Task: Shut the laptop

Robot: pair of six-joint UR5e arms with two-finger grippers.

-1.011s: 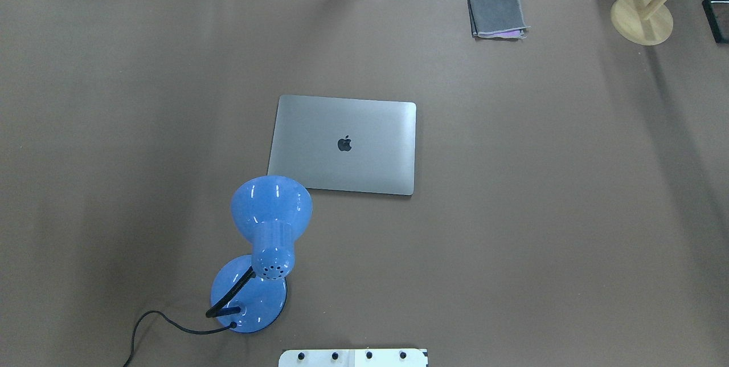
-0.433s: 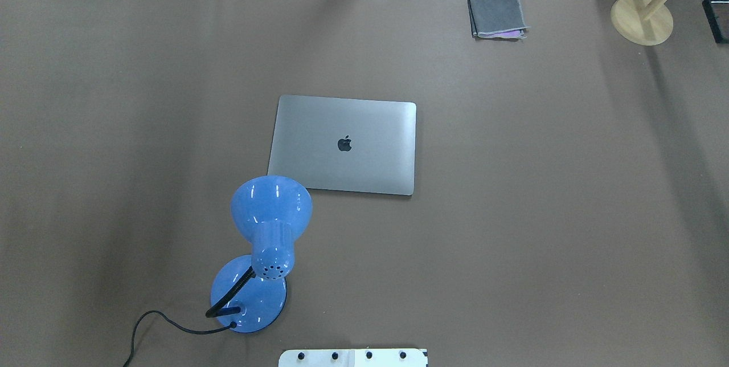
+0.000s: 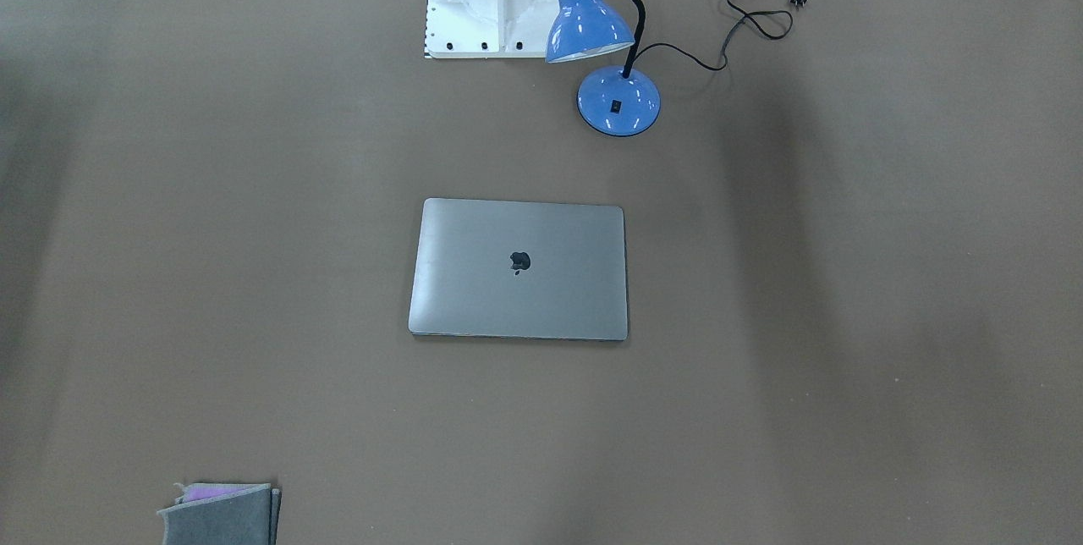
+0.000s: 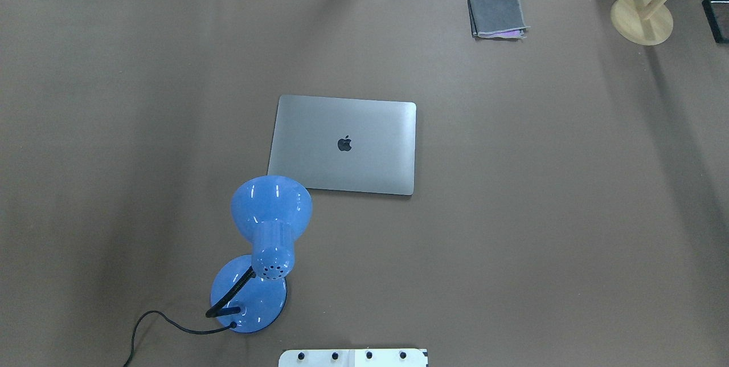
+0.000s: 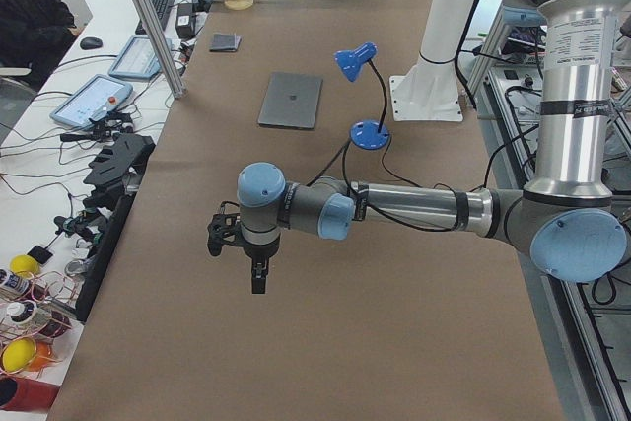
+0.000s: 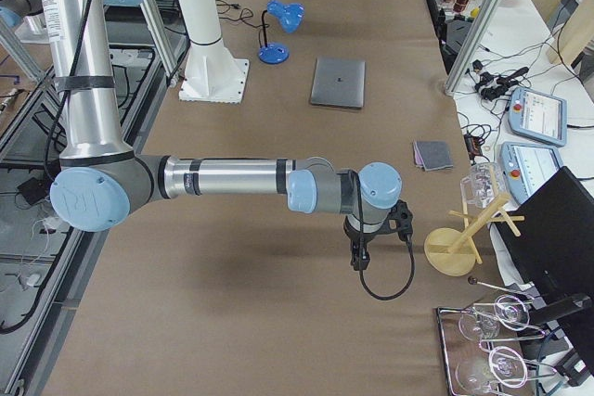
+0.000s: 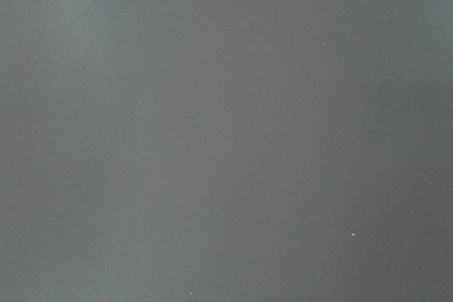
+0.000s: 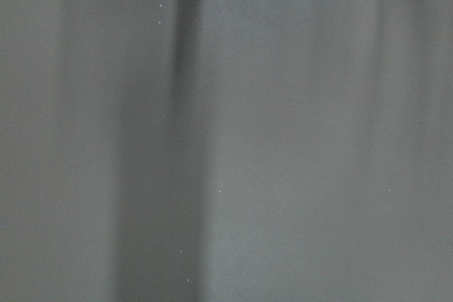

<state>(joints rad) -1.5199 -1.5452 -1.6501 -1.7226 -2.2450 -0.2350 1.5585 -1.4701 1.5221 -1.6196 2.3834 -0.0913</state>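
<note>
The space-grey laptop (image 4: 343, 145) lies flat in the middle of the brown table with its lid down and the dark apple logo facing up. It also shows in the front-facing view (image 3: 519, 268), in the left view (image 5: 291, 100) and in the right view (image 6: 338, 82). My left gripper (image 5: 257, 281) hangs over the table's left end, far from the laptop. My right gripper (image 6: 356, 257) hangs over the right end, also far from it. Both show only in the side views, so I cannot tell whether they are open or shut. The wrist views show bare table only.
A blue desk lamp (image 4: 267, 224) stands just near-left of the laptop, its cord trailing away. A small folded grey cloth (image 4: 496, 15) lies at the far right. A wooden stand (image 4: 642, 18) is at the far right corner. The robot's white base plate (image 4: 353, 357) is at the near edge.
</note>
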